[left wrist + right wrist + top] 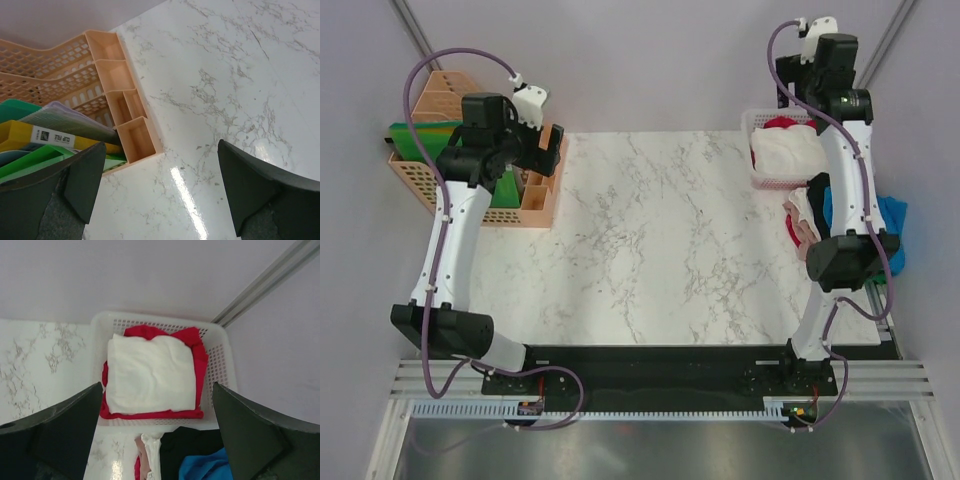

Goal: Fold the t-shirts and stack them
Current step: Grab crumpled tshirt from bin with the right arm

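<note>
Upper left of top view: 1 peach organiser (420, 185) w/ green folders (420, 133), partly behind L arm. Mid-frame: marble table (650, 240). Upper right: 1 white mesh basket (217, 365) holding 2 shirts, white t-shirt (150, 372) folded atop red t-shirt (192, 337). Just below basket in R wrist view, loose heap: black t-shirt (192, 440), blue t-shirt (207, 465), pale beige t-shirt (150, 450), partly behind R arm in top view. Both left gripper (162, 185) & right gripper (155, 410) w/ fingers wide apart, gripping nothing.
</note>
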You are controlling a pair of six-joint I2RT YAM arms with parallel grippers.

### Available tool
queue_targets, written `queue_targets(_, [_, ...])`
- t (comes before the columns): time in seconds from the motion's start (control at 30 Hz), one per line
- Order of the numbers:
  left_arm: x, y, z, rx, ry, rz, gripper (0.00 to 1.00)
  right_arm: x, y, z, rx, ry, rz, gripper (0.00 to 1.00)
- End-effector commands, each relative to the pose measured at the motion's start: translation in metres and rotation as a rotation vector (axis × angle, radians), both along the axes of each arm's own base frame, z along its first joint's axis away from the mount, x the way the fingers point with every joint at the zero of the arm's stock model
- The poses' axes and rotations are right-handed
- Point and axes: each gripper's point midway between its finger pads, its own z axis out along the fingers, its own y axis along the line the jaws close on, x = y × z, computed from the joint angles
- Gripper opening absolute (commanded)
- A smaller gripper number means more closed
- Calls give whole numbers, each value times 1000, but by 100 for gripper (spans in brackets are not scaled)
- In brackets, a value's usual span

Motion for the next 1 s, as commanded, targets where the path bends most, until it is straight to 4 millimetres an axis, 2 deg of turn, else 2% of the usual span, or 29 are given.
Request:
queue_targets(0.0, [-13,-11,-39,-62,140,-25,100,19,2,-43,45,71,-5,98])
queue_targets(0.03, [-19,-14,-51,-71,170,-41,100,25,-8,-59,72,93,-29,98])
queue_targets(0.07, [-20,-15,-53,-76,170,-43,100,35,-16,-88,100,142,-23,98])
queue_targets(0.1, [-21,-15,-57,-78,176,-42,100,40,-20,-101,115,160,-26,98])
queue_targets(0.13, [-26,-15,-61,-74,181,-43,100,49,-23,-124,127,197,-32,96])
queue_targets(0.27, [-33,-9,-68,-42,181,-40,100,61,-48,-157,143,221,-82,92])
queue_targets(0.4, [-39,-7,-81,-27,199,-42,100,73,-57,-185,158,231,-100,97])
queue_targets(0.43, [-40,-7,-87,-28,212,-42,100,78,-57,-203,161,259,-99,97])
queue_targets(0.53, [-41,-8,-92,-29,223,-44,100,81,-53,-234,188,307,-91,95])
queue_targets(0.6, [-41,-7,-93,-23,225,-42,100,80,-51,-251,208,330,-85,95])
queue_targets(0.63, [-41,-5,-93,-15,221,-39,100,76,-44,-268,227,365,-60,95])
queue_targets(0.7, [-40,-5,-94,-11,222,-38,100,73,-36,-282,250,390,-24,94])
queue_targets(0.73, [-40,-5,-95,-14,224,-37,100,67,-22,-296,285,427,35,93])
queue_targets(0.8, [-40,-6,-100,-17,237,-42,100,60,-14,-311,299,465,61,93])
queue_targets(0.83, [-40,-7,-104,-18,248,-47,100,51,-7,-324,302,503,92,93])
queue_targets(0.9, [-41,-7,-107,-19,252,-47,100,42,-3,-334,295,530,110,93])
queue_targets(0.93, [-41,-7,-109,-20,256,-48,100,31,-1,-341,291,553,113,93])
queue_targets(0.97, [-41,-7,-110,-19,255,-49,100,30,-1,-339,280,544,123,93])
